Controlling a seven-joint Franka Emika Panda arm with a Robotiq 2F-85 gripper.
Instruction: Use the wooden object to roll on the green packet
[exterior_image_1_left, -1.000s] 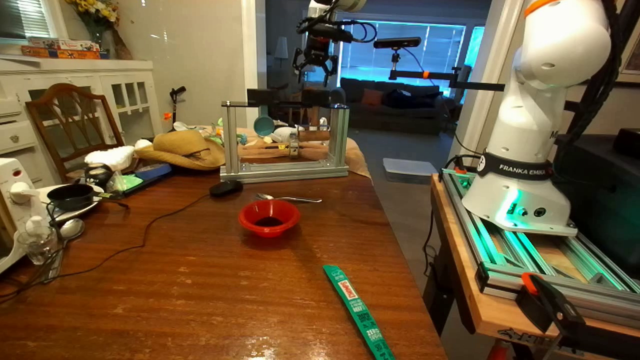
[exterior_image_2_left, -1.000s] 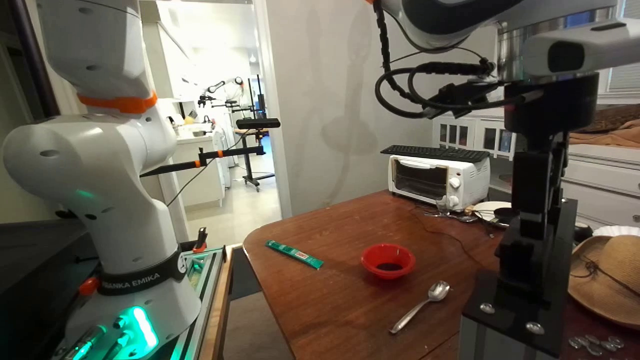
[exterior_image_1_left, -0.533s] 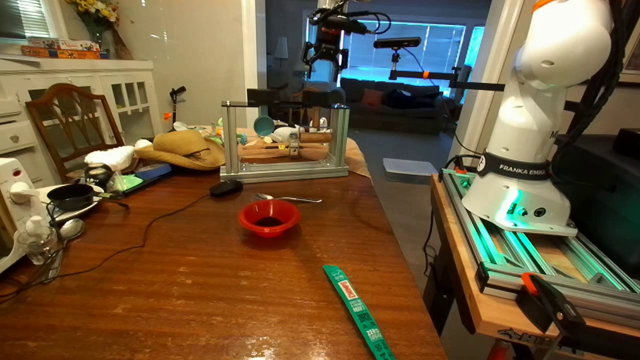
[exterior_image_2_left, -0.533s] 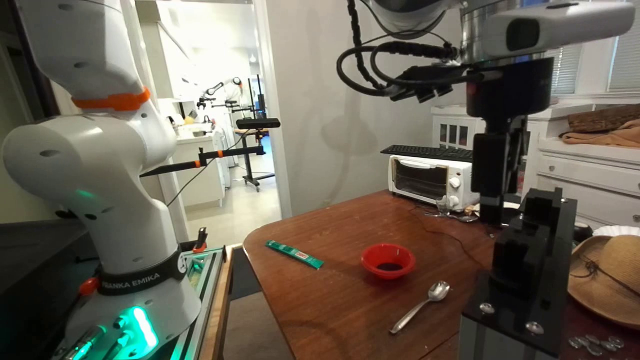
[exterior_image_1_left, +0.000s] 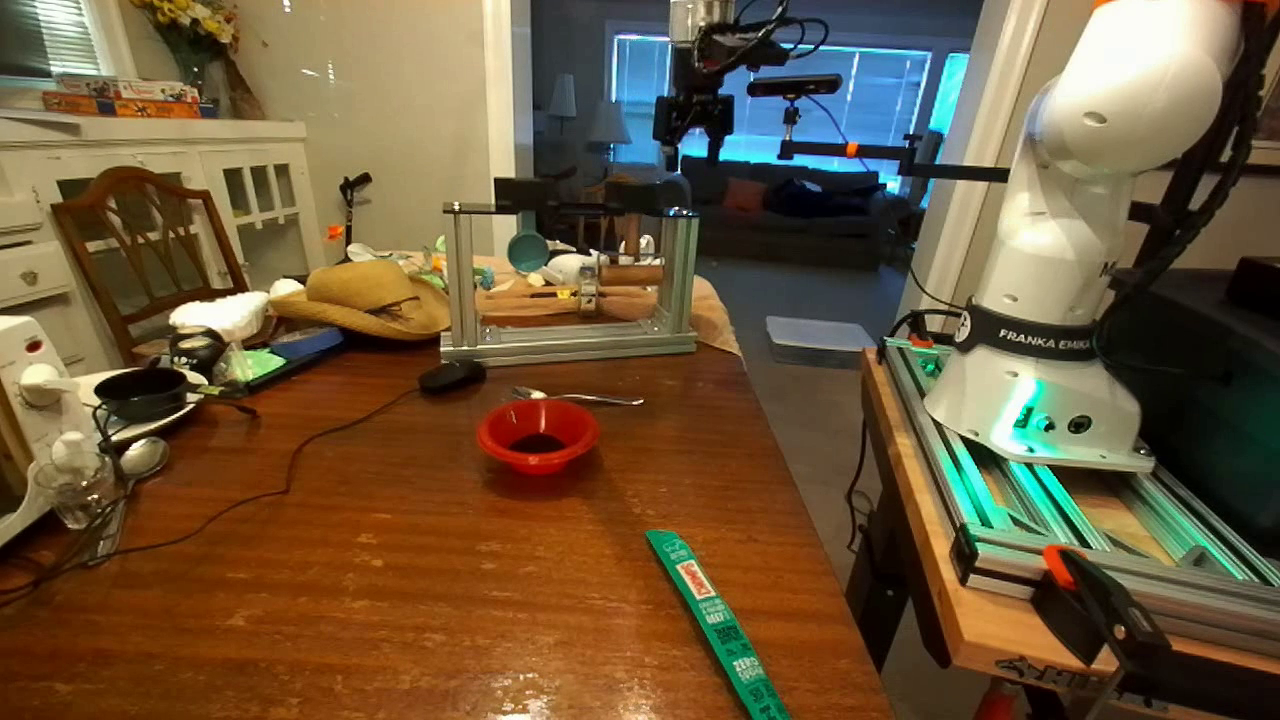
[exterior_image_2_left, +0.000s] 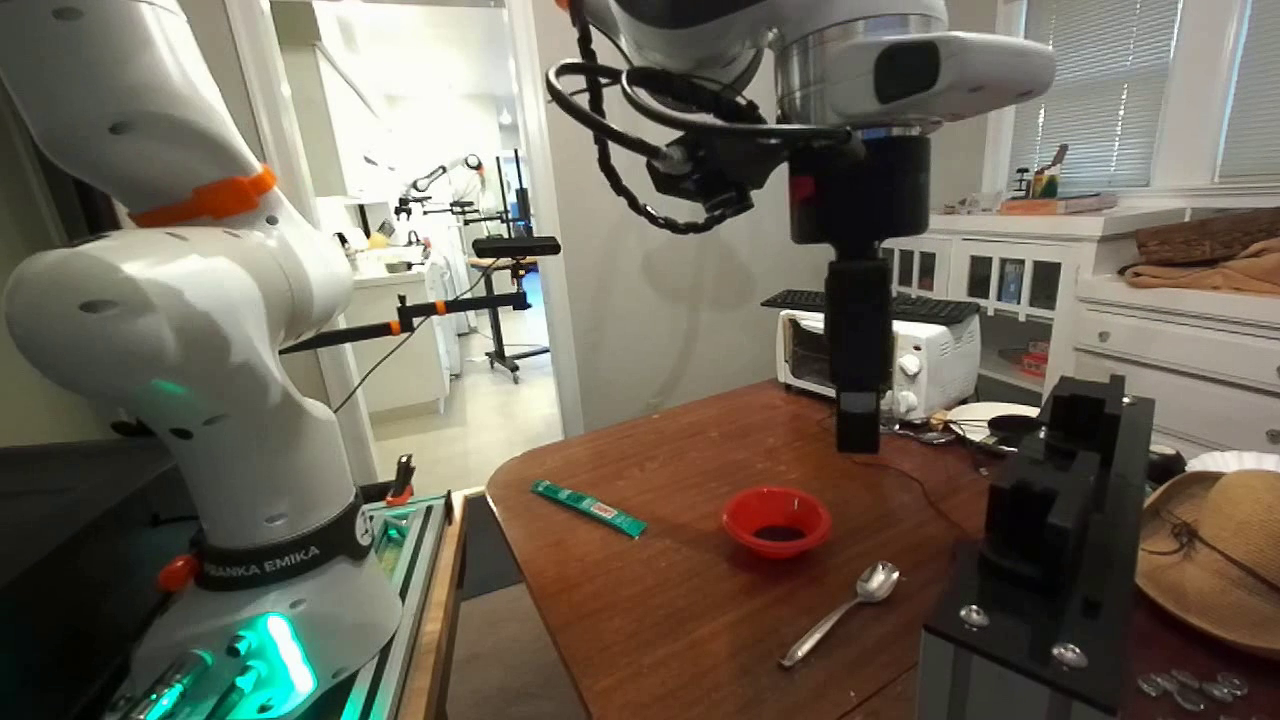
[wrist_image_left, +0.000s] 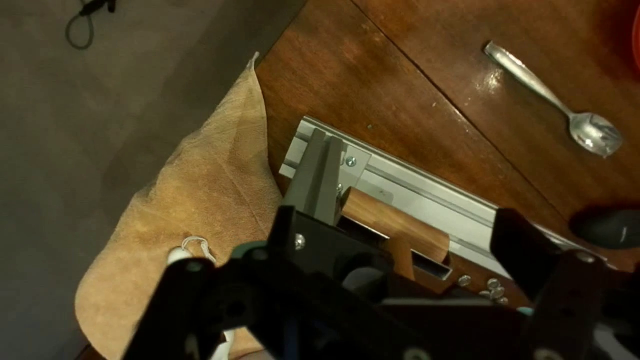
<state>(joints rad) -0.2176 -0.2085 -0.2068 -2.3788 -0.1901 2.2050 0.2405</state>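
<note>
Brown wooden table (exterior_image_1_left: 400, 580), aluminium-framed tool rack (exterior_image_1_left: 678, 280) on it; my gripper (exterior_image_1_left: 693, 150) hangs above table level, spread and holding nothing.
Wooden roller (wrist_image_left: 397, 220) sits in the rack, handle (exterior_image_1_left: 631, 238) running up to a black block (exterior_image_1_left: 632, 193); from me it lies below, framed between my fingertips in the wrist view, long axis along the base rail (wrist_image_left: 425, 186), aslant to my finger span; I judge a wrist turn likely; upright (wrist_image_left: 327, 190) crowds its end, table edge near; green packet (exterior_image_1_left: 715, 625) well apart, probably room to roll.
</note>
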